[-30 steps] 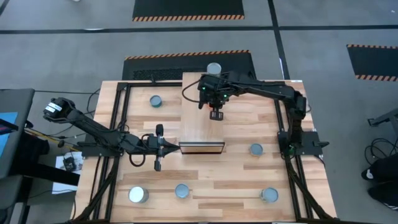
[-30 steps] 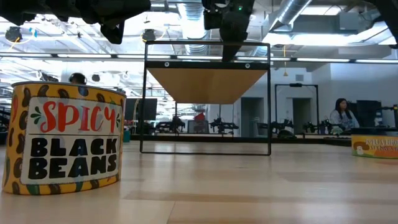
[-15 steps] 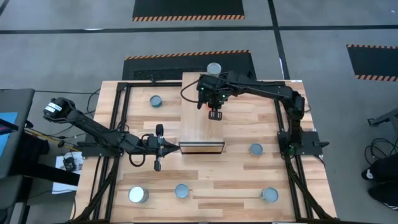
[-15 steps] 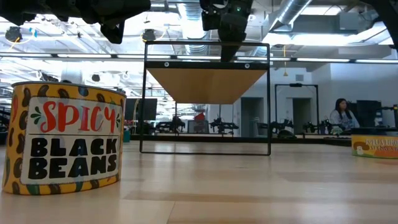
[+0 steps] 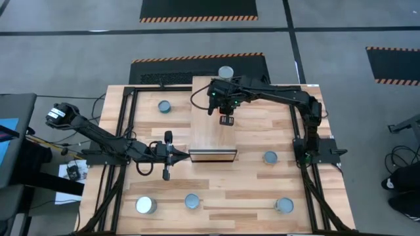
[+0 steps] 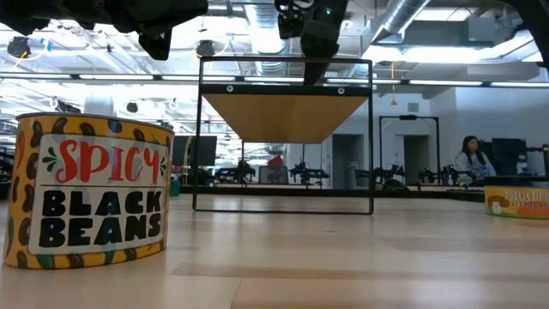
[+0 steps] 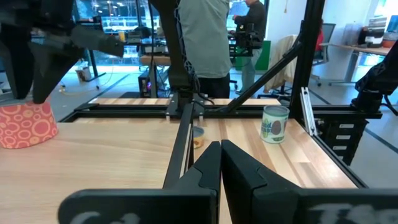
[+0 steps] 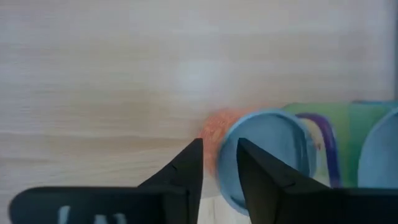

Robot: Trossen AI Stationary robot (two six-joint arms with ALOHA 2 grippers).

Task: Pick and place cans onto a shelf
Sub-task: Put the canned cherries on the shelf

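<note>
The right tool is hovering over the shelf, fingers slightly spread, empty. The rigid, smooth cans are likely requiring a sidewall grip.

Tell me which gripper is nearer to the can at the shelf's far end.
Right. The right gripper hangs over the shelf just short of that can; the left gripper waits beside the shelf's near end.

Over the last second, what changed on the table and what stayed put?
The right gripper, above the shelf, drew back a little toward the shelf's far end, where cans stand just below it. Its fingers look nearly together and hold nothing. The left gripper stayed shut at the shelf's near left corner, and the cans on the table, like the black beans can, did not move.
</note>
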